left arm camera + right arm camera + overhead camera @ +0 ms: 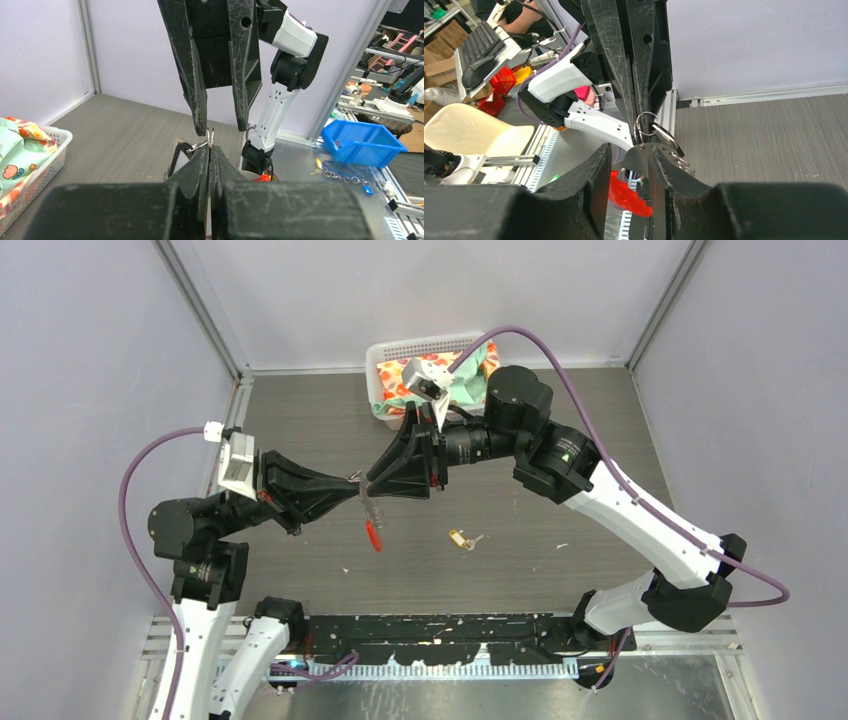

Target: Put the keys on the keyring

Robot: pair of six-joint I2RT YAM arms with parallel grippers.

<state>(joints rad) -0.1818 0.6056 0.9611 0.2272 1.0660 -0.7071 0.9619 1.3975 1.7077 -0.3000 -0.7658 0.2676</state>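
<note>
Keyring [366,502] hanging above the table [560,440]: my left gripper [209,150] is clamping it tight; my right gripper [221,129] is straddling it, jaws apart. Only the top view is showing the brass key [460,538] lying on the table.

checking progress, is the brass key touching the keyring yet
Apart. The top view shows the brass key lying on the table, with bare tabletop between it and the hanging keyring.
</note>
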